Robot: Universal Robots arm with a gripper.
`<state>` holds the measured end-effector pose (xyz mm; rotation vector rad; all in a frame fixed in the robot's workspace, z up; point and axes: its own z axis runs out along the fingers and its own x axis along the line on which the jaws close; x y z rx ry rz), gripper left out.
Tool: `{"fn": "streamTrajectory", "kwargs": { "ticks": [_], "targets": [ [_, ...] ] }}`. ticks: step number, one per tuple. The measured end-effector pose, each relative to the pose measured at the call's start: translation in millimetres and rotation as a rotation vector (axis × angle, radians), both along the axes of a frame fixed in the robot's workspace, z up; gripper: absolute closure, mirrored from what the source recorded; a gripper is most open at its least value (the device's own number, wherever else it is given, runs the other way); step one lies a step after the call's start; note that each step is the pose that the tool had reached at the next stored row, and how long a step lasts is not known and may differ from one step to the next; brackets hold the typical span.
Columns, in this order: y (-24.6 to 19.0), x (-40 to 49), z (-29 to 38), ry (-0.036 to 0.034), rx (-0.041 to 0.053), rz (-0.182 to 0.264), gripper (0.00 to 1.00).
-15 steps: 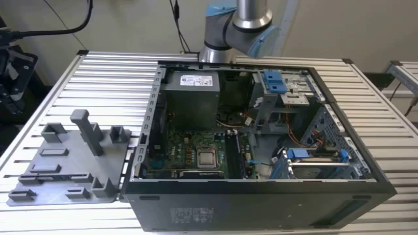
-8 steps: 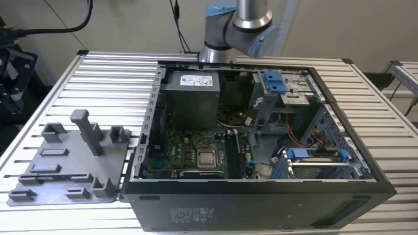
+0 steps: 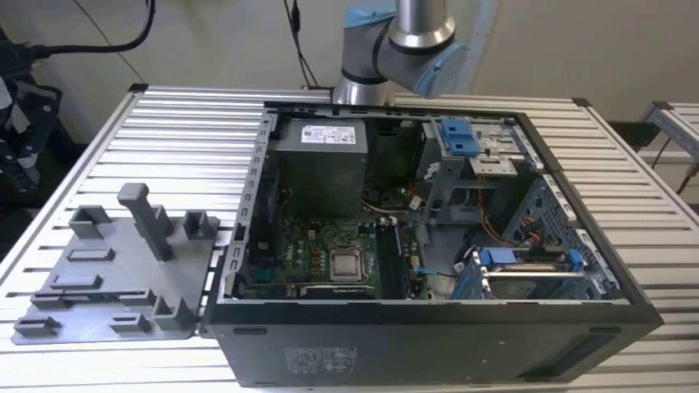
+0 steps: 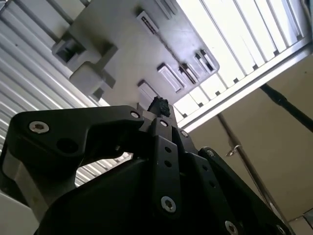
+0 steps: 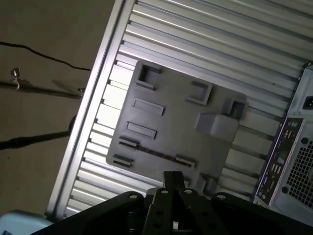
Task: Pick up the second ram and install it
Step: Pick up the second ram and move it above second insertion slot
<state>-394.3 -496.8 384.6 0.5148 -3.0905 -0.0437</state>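
Exterior view: an open black computer case (image 3: 437, 344) lies on a slatted aluminium table (image 3: 186, 131). A flat grey plastic fixture plate (image 3: 110, 270) with raised posts and shallow pockets sits just beside the case, on the exterior view's left. Inside the case are a green motherboard (image 3: 295, 254) with a square silver processor (image 3: 347, 264), a grey power supply box (image 3: 319, 164) and chunky blue plastic brackets (image 3: 461, 135). Thin dark and bluish-green strips stand on edge in the slots just to the exterior view's right of the processor. The second ram (image 3: 399, 260) appears to be the thin strip standing in the holders of the fixture plate. A silver-and-blue robot arm (image 3: 404, 45) rises behind the case.

Both wrist views look past the black gripper (image 5: 172, 177) (image 4: 159, 105) down at the fixture plate (image 5: 171, 127) (image 4: 127, 44), well apart from it. The jaws are pressed together into one narrow tip. In the first wrist view, the case's perforated rear panel (image 5: 288, 161) lies beside the plate.
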Motion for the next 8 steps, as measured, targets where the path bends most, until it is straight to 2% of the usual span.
{"fn": "streamTrajectory", "kwargs": {
  "ticks": [8],
  "targets": [
    [0.0,0.0,0.0,0.0,-0.0027,0.061,0.89]
  ]
}}
